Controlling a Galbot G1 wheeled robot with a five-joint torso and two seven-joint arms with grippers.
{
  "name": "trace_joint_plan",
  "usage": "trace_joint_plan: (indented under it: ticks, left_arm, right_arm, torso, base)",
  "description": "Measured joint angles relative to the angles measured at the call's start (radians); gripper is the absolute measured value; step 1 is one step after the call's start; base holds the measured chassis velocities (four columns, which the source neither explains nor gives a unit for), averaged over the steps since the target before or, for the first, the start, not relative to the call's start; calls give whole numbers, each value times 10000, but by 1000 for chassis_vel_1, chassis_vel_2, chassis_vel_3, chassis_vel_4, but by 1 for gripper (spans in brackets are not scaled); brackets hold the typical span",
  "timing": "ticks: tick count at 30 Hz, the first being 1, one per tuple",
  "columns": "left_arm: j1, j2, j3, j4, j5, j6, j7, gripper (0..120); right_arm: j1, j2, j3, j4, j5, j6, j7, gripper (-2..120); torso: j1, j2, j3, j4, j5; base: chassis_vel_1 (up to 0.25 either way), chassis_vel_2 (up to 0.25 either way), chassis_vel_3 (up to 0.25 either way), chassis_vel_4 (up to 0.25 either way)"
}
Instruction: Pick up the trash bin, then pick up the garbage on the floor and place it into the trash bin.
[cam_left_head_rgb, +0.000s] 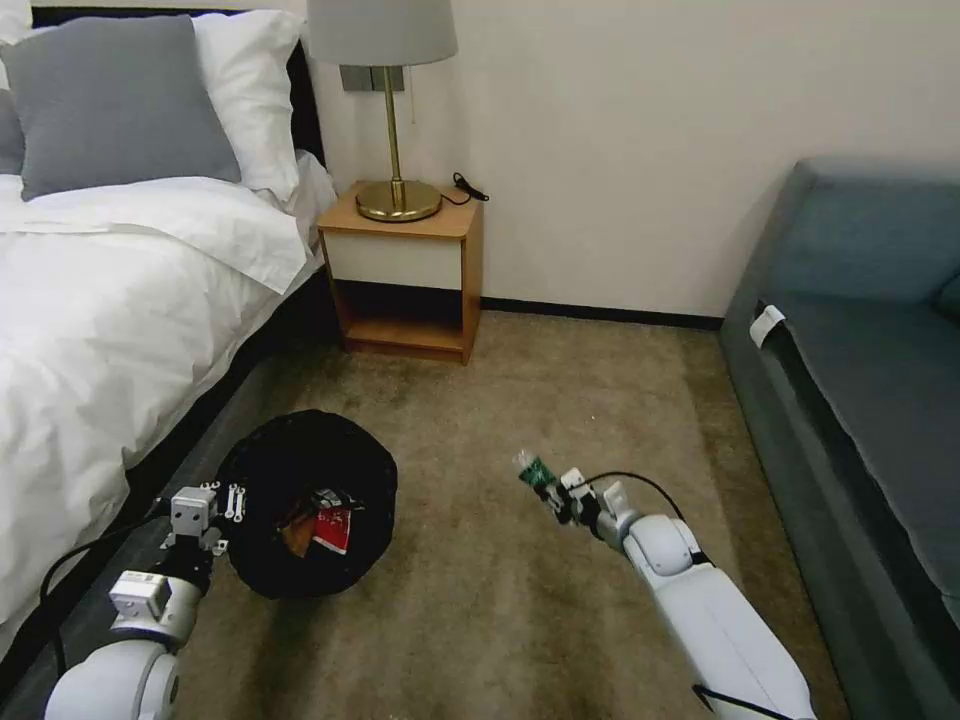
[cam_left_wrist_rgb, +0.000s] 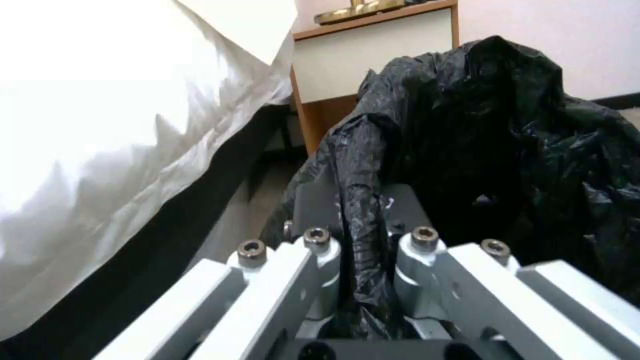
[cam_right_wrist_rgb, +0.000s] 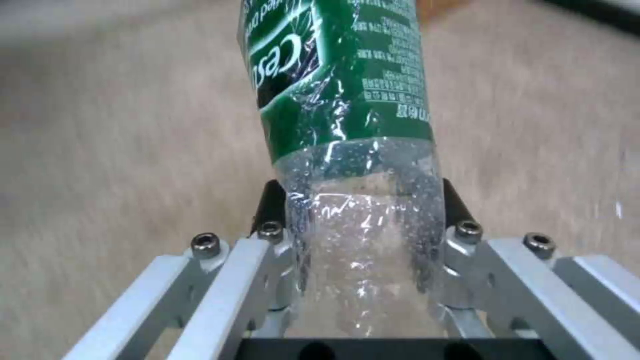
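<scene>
The trash bin, round and lined with a crinkly black bag, hangs beside the bed. My left gripper is shut on its rim at the left side; in the left wrist view the bag is pinched between the fingers. Inside the bin lie a red-and-white wrapper and a tan piece. My right gripper is shut on the clear bottle with the green label, which sticks out ahead of it above the carpet floor, right of the bin.
A white bed runs along the left. A wooden nightstand with a brass lamp stands against the far wall. A blue-grey sofa fills the right side. Open carpet lies between bin and sofa.
</scene>
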Motion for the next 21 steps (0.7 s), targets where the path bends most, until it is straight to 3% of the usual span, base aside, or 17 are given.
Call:
trace_joint_plan:
  ticks: [21]
  left_arm:
    - [34, -141, 129, 7, 76, -126, -4, 5]
  right_arm:
    - [-752, 581, -1722, 4240, 2696, -1056, 1024, 25]
  torso:
    - [0, 0, -1, 1, -1]
  base:
    - [0, 0, 0, 0]
